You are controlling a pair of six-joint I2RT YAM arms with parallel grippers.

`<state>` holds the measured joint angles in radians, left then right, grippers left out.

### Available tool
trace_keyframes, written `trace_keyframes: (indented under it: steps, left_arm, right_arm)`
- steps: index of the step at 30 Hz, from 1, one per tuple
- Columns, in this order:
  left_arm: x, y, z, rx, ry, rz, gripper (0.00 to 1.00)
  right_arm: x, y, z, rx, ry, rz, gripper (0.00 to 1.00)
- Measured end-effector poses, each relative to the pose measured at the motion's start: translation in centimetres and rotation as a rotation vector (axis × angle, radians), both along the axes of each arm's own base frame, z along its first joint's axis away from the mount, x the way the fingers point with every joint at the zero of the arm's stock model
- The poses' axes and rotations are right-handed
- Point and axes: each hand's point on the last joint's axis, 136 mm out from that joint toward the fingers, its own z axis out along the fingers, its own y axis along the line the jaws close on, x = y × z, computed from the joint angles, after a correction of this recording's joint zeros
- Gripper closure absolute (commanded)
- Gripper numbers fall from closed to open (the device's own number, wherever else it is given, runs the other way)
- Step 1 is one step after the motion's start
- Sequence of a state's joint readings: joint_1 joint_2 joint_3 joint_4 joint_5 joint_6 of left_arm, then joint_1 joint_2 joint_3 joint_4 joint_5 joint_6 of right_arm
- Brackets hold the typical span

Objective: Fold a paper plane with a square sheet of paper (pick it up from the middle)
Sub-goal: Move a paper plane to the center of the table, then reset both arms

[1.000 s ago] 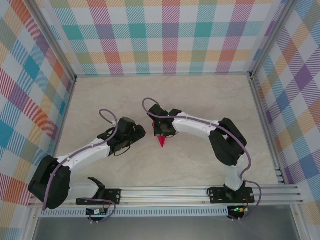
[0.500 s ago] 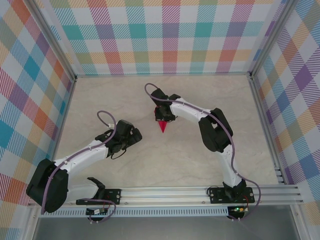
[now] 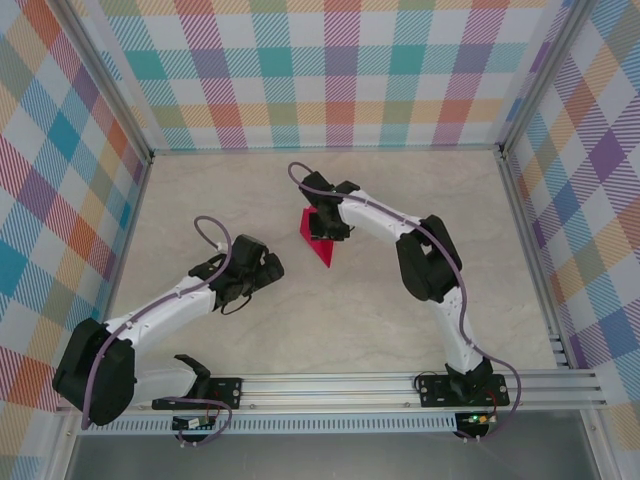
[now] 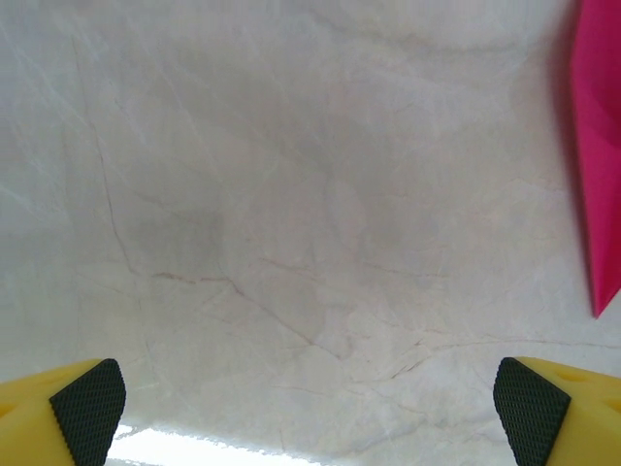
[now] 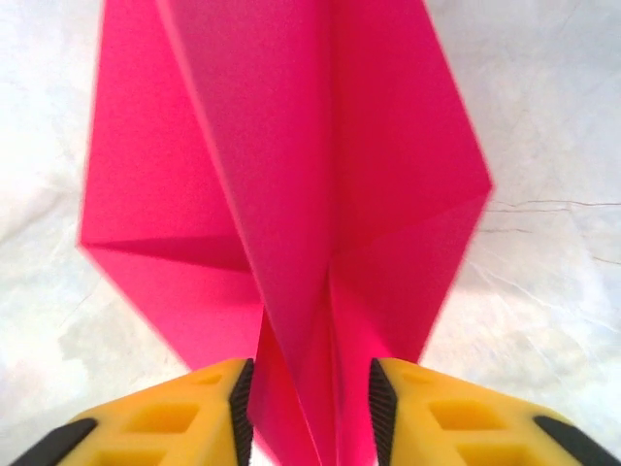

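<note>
paper plane (image 4: 600,146) cut off, right edge

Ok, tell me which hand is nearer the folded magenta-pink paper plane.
Right. The right hand has let go of the folded magenta-pink paper plane, its fingers opening on either side of the centre fold; the left hand sits open to the plane's left, apart from it.

Bright, even light — soft shadows, wrist views slightly blurred.

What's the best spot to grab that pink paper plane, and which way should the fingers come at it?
Take the paper plane by its centre fold, the doubled ridge between the right gripper's opening fingers now. Come in along the crease, one of the fingers on each side; the wings flare out thin, so they would probably buckle.
</note>
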<state>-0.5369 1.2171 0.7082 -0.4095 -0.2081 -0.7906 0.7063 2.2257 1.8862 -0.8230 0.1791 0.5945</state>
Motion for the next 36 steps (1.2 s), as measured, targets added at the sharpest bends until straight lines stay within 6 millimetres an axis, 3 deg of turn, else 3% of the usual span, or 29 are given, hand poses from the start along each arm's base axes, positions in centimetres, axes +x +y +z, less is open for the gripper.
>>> trace_keyframes:
  steps: [2, 6, 9, 12, 14, 19, 25, 28, 31, 36]
  left_arm:
    - [1.1, 0.0, 1.7, 0.015, -0.042, -0.003, 0.00]
    - [3.5, 0.5, 5.5, 0.058, -0.148, -0.001, 0.00]
    - [4.7, 2.0, 7.0, 0.116, -0.199, 0.020, 0.00]
    - [5.5, 4.2, 7.6, 0.195, -0.226, 0.059, 0.00]
    - [5.9, 5.7, 7.9, 0.251, -0.244, 0.088, 0.00]
    - [7.1, 10.2, 7.9, 0.357, -0.290, 0.191, 0.00]
    - [6.2, 13.5, 4.2, 0.451, -0.282, 0.191, 0.00]
    - [5.7, 14.3, 2.3, 0.479, -0.302, 0.156, 0.00]
    - [5.5, 14.5, 0.9, 0.487, -0.334, 0.106, 0.00]
    - [6.3, 13.8, 0.7, 0.475, -0.420, 0.018, 0.00]
  right_arm:
    - [0.2, -0.4, 2.8, 0.016, -0.051, 0.001, 0.43]
    - [0.1, -2.8, 10.7, 0.068, -0.215, -0.027, 0.23]
    - [-0.1, -6.8, 15.7, 0.083, -0.352, -0.092, 0.08]
    - [-0.1, -12.2, 17.6, 0.046, -0.448, -0.188, 0.00]
    - [-0.3, -15.7, 17.0, -0.005, -0.479, -0.251, 0.00]
    - [-1.8, -24.0, 13.1, -0.153, -0.523, -0.393, 0.00]
    - [-4.5, -31.2, 9.4, -0.265, -0.598, -0.491, 0.00]
    - [-4.5, -33.1, 8.2, -0.304, -0.619, -0.502, 0.00]
    - [-4.2, -33.9, 6.5, -0.330, -0.659, -0.466, 0.00]
    - [-4.0, -33.9, 3.3, -0.315, -0.662, -0.402, 0.00]
